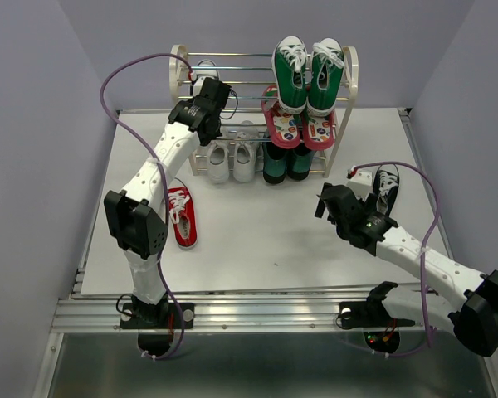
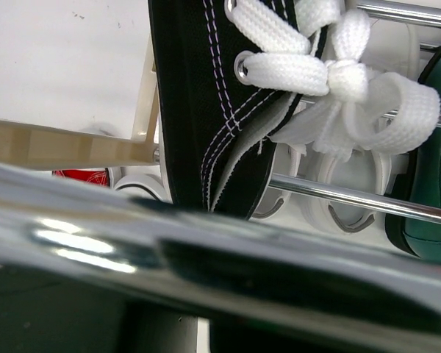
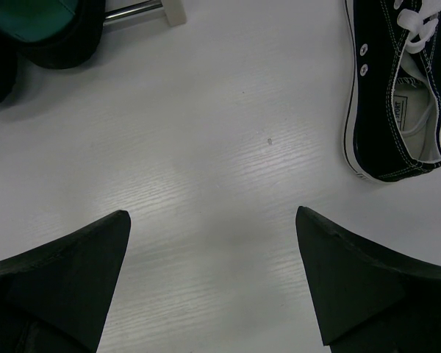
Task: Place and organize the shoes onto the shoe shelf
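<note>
The shoe shelf [image 1: 351,76] stands at the back of the table. My left gripper [image 1: 206,93] reaches into its upper left tier and is shut on a black sneaker [image 1: 202,78] with white laces [image 2: 206,95]. A shelf rod [image 2: 206,257] crosses the left wrist view and hides the fingers. A pair of white sneakers [image 1: 231,161] sits on the bottom tier at the left. One red sneaker [image 1: 181,215] lies on the table near the left arm. A second black sneaker [image 1: 386,189] [image 3: 393,95] lies on the table at the right, and my right gripper [image 1: 325,201] [image 3: 212,220] hovers open to its left.
Green high-tops [image 1: 307,70] occupy the top tier at the right, with pink flip-flops [image 1: 299,126] below them and a dark pair [image 1: 286,162] at the bottom right. The table [image 1: 257,240] ends close behind the shelf.
</note>
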{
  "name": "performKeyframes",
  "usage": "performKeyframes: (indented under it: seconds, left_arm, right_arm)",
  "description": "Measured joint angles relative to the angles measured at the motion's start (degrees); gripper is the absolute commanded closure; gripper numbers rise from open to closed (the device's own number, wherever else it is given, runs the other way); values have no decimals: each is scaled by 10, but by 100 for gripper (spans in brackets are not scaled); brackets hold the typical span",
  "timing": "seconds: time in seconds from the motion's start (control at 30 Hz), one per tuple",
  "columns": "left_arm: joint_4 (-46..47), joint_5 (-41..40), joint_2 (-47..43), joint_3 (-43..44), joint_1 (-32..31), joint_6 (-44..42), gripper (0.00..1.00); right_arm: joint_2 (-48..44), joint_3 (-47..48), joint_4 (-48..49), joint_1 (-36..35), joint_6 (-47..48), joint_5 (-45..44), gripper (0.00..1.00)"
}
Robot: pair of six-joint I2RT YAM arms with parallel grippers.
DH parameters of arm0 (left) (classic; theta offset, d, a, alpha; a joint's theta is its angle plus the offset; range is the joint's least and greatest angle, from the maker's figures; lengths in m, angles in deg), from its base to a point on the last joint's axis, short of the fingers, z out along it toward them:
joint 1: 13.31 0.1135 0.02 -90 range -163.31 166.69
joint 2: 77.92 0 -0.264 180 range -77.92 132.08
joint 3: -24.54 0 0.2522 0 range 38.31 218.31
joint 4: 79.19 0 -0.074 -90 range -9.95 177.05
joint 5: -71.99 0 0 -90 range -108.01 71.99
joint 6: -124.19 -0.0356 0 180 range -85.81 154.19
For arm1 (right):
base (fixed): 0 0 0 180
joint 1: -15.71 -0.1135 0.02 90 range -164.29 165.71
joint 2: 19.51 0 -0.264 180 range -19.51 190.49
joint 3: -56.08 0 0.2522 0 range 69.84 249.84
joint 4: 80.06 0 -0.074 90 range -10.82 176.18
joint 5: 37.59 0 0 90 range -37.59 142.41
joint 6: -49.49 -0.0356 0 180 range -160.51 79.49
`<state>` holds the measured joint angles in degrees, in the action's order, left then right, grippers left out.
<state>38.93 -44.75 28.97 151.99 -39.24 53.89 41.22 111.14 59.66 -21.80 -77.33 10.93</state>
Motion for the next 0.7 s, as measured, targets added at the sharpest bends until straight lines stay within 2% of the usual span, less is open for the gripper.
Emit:
performKeyframes:
  seconds: [0.2,0.27,0.37,0.47,0.5,0.6,0.7]
  left_arm:
    - [-5,7,1,3,2,-1,100]
    - [-5,9,1,3,3,0,88]
    - [-6,11,1,3,5,3,86]
    - [-6,11,2,3,6,4,81]
    - [-6,10,2,3,6,6,75]
    - [-6,9,2,3,7,8,67]
    - [-6,7,2,3,10,10,65]
  right_arm:
    - [0,0,0,0,0,-1,0]
    - [-1,0,0,0,0,-1,0]
    - [-2,0,0,0,0,-1,0]
    - [-5,0,0,0,0,-1,0]
    - [-6,0,0,0,0,-1,0]
    - [-9,0,0,0,0,-1,0]
    - [-11,0,0,0,0,-1,0]
